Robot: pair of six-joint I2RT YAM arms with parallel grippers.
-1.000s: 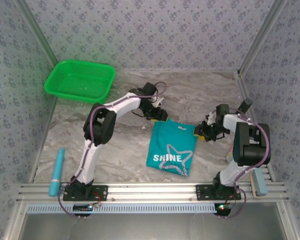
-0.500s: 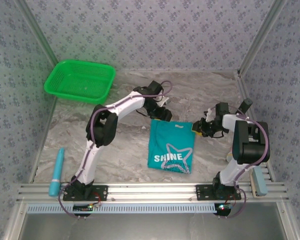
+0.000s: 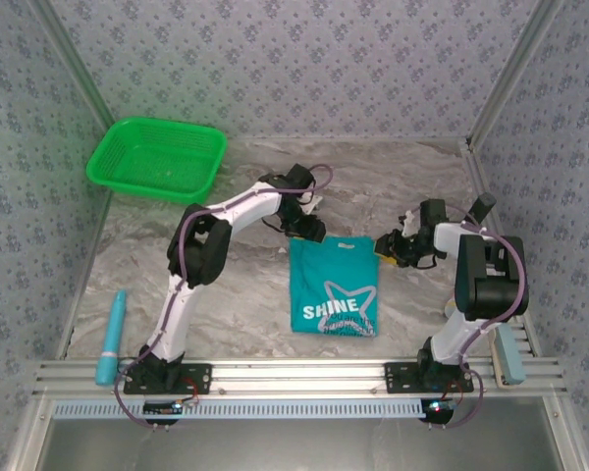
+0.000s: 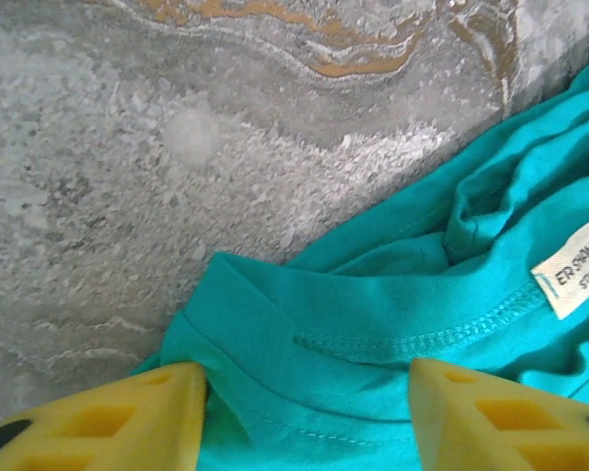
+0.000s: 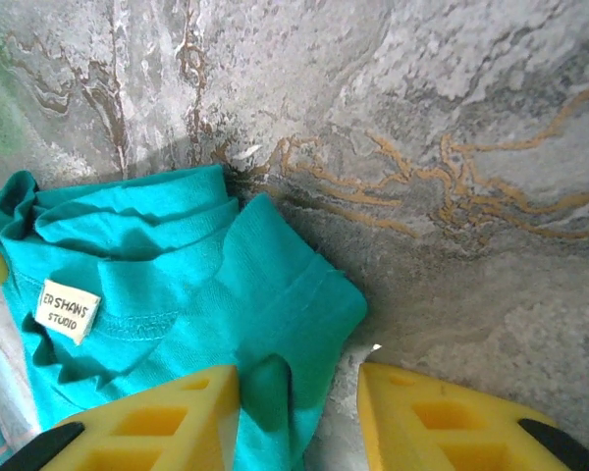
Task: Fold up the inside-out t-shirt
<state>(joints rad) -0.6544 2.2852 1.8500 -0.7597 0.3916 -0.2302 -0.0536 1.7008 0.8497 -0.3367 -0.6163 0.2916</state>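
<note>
In the top view, the teal t-shirt [image 3: 336, 299] is seen folded into a soft, neat rectangle on the grey marbled table [image 3: 245, 294]. It lies between the two arms, with white SHINE lettering and a star outline facing up. A bright green mesh basket [image 3: 157, 157] is set at the far left and a teal cylinder [image 3: 111, 337] at the near left, both well apart from the shirt. The left arm is bent at the elbow, and the left gripper [image 3: 307, 228] is placed at the shirt's far left corner. The right gripper [image 3: 388, 247] is placed at the far right corner.

In the left wrist view, a stitched collar seam and a white woven label [image 4: 579, 265] are shown. The left gripper's yellow fingers [image 4: 128, 422] are held apart, with rumpled cloth lying unpinched between them.

In the right wrist view, a folded corner of cloth is seen against one of the right gripper's yellow fingers [image 5: 147, 422]. These are spread too, and bare table is seen beside the other.
</note>
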